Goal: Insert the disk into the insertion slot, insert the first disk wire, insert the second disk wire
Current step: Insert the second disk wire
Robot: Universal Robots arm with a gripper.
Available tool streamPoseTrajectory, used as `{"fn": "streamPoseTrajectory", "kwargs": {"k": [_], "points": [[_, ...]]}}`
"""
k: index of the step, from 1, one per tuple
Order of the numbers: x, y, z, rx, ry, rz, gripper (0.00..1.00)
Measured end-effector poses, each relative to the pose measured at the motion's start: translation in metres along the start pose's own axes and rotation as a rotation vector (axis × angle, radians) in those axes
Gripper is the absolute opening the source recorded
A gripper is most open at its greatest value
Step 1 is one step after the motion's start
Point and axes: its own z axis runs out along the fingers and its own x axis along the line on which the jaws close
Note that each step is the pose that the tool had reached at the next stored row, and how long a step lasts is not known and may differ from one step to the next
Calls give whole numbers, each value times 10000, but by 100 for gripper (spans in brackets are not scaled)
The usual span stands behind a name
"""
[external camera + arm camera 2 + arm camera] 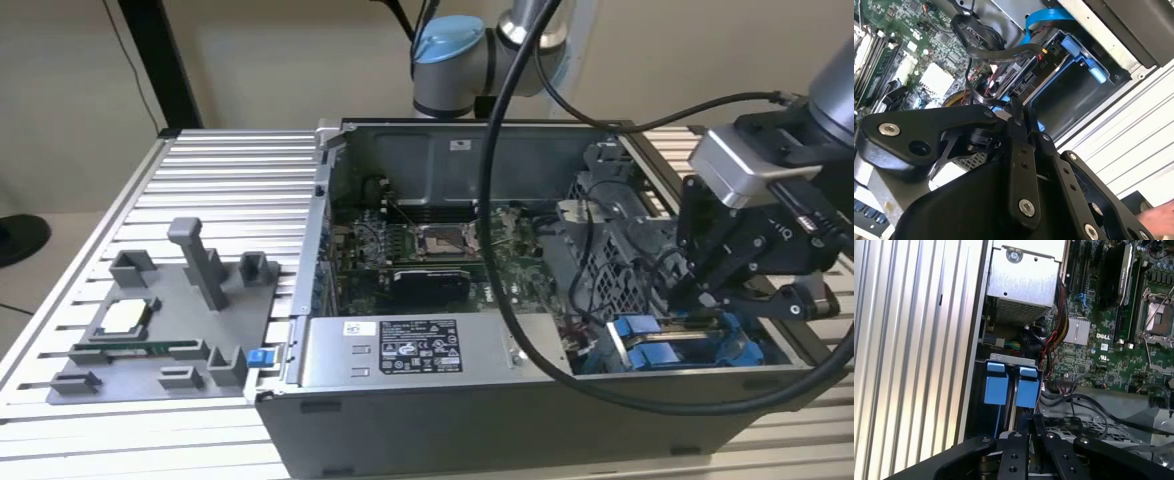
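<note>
Pincer (714,300), fingers together, lowered at the blue insertion slot (667,345), five o'clock in the open case (454,150); disk seemingly seated, wiring apparently unfinished.

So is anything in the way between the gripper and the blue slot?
Nothing visible is. The gripper hangs right by the insertion slot and its blue rails. Black cables loop close beside the slot.
</note>
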Motion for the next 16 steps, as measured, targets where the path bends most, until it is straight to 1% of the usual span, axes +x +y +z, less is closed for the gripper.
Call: {"fn": "streamPoseTrajectory", "kwargs": {"k": [5, 16], "points": [[16, 0, 48, 1, 0, 2, 0], [17, 1, 54, 1, -2, 1, 0]]}}
